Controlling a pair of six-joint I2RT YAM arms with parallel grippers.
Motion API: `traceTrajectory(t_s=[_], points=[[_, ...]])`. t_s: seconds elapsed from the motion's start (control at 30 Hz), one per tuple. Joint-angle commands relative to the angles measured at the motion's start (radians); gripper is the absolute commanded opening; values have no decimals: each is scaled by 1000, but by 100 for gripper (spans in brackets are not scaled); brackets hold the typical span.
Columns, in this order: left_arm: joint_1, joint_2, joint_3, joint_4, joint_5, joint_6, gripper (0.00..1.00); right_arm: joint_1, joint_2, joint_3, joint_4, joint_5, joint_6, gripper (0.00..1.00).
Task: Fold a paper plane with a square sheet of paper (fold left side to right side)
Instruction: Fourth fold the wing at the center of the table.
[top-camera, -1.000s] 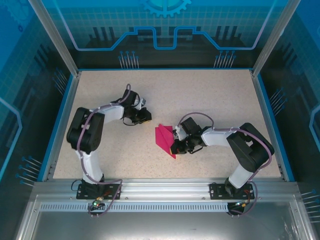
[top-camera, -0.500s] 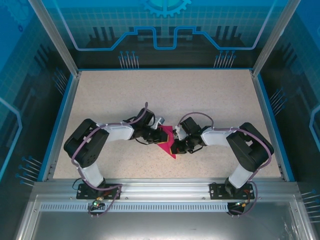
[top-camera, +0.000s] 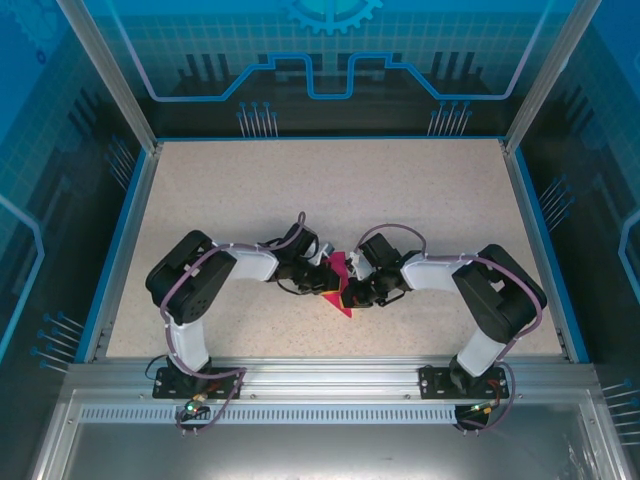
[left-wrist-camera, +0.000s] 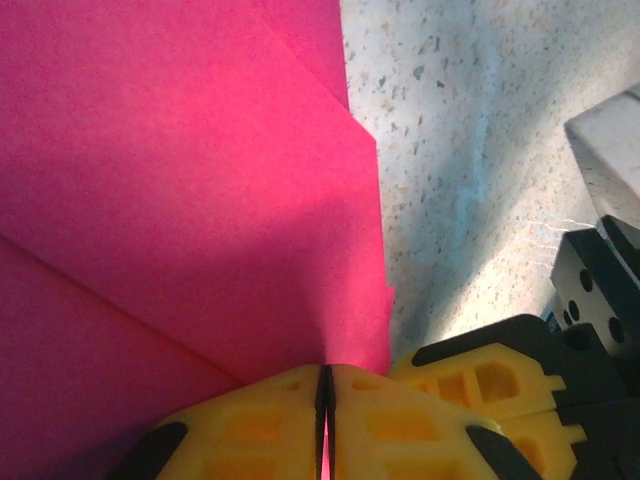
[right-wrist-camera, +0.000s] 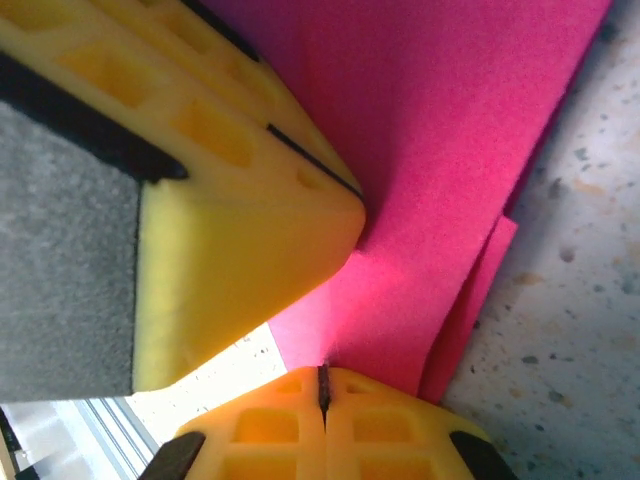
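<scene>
Both jaws pinch pink paper (left-wrist-camera: 180, 180), outline cut off, prob. part-folded

No text, label, brand, number or sign can be read on any surface shown.

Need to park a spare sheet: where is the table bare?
Free: the table's far half up to the back edge, and the near strip along the rail. Crowded: the middle, where left claw and right claw pinch the pink paper.
</scene>
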Motion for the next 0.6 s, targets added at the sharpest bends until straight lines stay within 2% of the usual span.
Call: traceTrajectory(t_s=[0.0, 0.2, 0.57], points=[[-5, 32, 50, -106, -130, 59, 12, 15, 53, -35, -192, 88, -14, 0], [10, 61, 108, -194, -219, 123, 11, 17, 47, -40, -194, 89, -16, 0], [120, 126, 191, -155, -136, 161, 12, 25, 36, -52, -181, 80, -12, 0]])
